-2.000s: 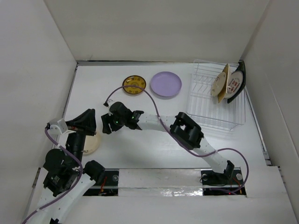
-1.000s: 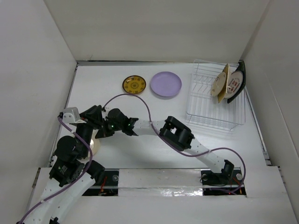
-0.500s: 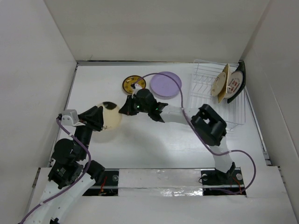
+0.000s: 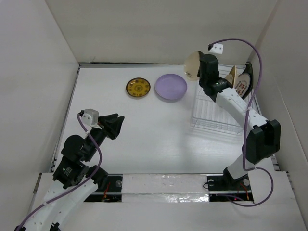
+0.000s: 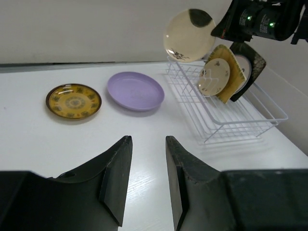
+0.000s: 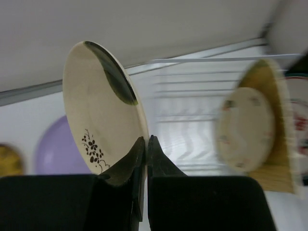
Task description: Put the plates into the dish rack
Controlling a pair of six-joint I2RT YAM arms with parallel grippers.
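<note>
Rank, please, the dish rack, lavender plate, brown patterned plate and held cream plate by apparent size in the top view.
1. dish rack
2. lavender plate
3. brown patterned plate
Unranked: held cream plate, tilted and nearer the camera.

My held plate (image 4: 192,65) hangs above the rack's (image 4: 217,123) far-left corner, four plates (image 4: 225,87) stand in its far-right end, two plates (image 4: 171,86) lie left of it.

Right arm (image 4: 232,104) extended high, right tool (image 6: 146,140) clamped, left tool (image 5: 147,144) parted
</note>
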